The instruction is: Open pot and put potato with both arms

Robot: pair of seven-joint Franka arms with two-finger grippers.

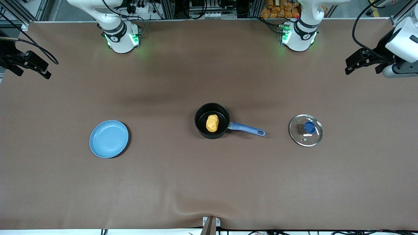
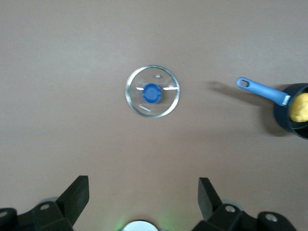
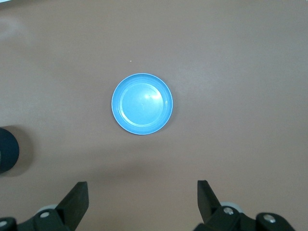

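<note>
The black pot (image 1: 200,119) with its blue handle (image 1: 246,128) stands open at mid-table. The yellow-orange potato (image 1: 212,123) lies inside it. The glass lid (image 1: 306,130) with the blue knob lies flat on the table toward the left arm's end, apart from the pot. My left gripper (image 1: 362,67) is open and empty, raised at that end of the table; its wrist view shows the lid (image 2: 152,91), the pot (image 2: 288,122) and the potato (image 2: 299,107). My right gripper (image 1: 32,72) is open and empty, raised at the right arm's end.
A flat light-blue plate (image 1: 109,138) lies empty toward the right arm's end and shows in the right wrist view (image 3: 142,104). A brown mat (image 1: 209,182) covers the table. The arms' bases (image 1: 121,39) stand along the table's edge farthest from the front camera.
</note>
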